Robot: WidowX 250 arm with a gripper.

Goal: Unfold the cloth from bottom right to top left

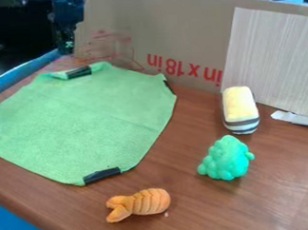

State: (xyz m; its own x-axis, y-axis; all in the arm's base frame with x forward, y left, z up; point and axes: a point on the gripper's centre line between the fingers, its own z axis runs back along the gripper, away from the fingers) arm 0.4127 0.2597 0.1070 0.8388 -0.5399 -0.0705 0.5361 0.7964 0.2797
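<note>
The green cloth (87,121) lies spread out over the left part of the brown table, mostly flat. Dark tape marks its edges at the top, right, bottom and far left. Around the top tape the edge looks slightly raised and rumpled, and a faint crease crosses the middle. At the upper left, the dark arm with its gripper (66,36) hangs beyond the cloth's top edge, apart from the cloth.
An orange toy (139,203) lies near the front below the cloth. To the right are a green bumpy toy (227,159) and a yellow toy with striped sides (240,109). A cardboard panel (166,31) stands along the back of the table (191,208).
</note>
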